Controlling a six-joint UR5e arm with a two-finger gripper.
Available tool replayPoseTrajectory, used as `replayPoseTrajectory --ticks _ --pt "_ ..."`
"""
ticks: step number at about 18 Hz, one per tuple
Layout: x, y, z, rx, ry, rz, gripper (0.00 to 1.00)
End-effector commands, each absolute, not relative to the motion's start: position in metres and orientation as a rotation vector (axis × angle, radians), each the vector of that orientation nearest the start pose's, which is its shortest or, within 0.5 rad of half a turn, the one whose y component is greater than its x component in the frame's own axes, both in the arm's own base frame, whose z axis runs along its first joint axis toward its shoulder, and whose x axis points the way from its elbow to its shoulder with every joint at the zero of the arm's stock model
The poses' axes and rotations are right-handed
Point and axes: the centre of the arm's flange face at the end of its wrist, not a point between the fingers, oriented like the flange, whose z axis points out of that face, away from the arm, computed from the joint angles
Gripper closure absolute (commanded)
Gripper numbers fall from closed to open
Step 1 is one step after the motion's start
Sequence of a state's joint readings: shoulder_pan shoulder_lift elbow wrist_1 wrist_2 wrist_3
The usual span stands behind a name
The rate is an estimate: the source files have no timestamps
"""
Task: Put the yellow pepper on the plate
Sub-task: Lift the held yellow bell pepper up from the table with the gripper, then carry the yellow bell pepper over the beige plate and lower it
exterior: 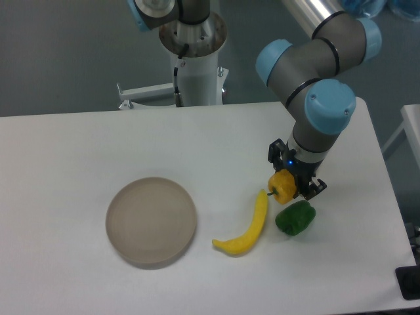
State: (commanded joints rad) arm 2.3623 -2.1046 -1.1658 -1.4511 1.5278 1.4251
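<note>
White table (98,138) carries all items. Claw (293,186) grips yellow pepper (283,187), just above green pepper (295,218); long yellow piece (249,230) lies between pepper and plate (151,221).

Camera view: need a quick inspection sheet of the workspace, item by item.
Surface: white table, no spills seen.
Job's things: yellow pepper in the pincer, right of centre; plate bare, left of centre.
Clutter: long curved yellow piece and green pepper below the pincer.
Grippers: pincer shut on the yellow pepper.
Cables: one down the white pedestal.
Surroundings: grey floor behind.
</note>
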Motion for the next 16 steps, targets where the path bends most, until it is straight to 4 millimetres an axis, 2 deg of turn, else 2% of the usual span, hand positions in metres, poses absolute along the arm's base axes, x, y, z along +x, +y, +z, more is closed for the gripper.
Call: replayPoseTrajectory --ticks 9,12,14,15,16 --pt "-0.398 0.600 0.388 -2.884 0.883 -0.085 0.60" --pt "-0.369 0.607 0.405 -2.868 0.783 -0.107 0.60" --pt "-0.335 0.620 0.409 -2.876 0.762 -0.118 0.61" --pt "-0.318 0.625 0.405 -2.892 0.737 -0.136 0.61" --pt "-0.293 0.632 0.403 -2.905 0.722 -0.153 0.62"
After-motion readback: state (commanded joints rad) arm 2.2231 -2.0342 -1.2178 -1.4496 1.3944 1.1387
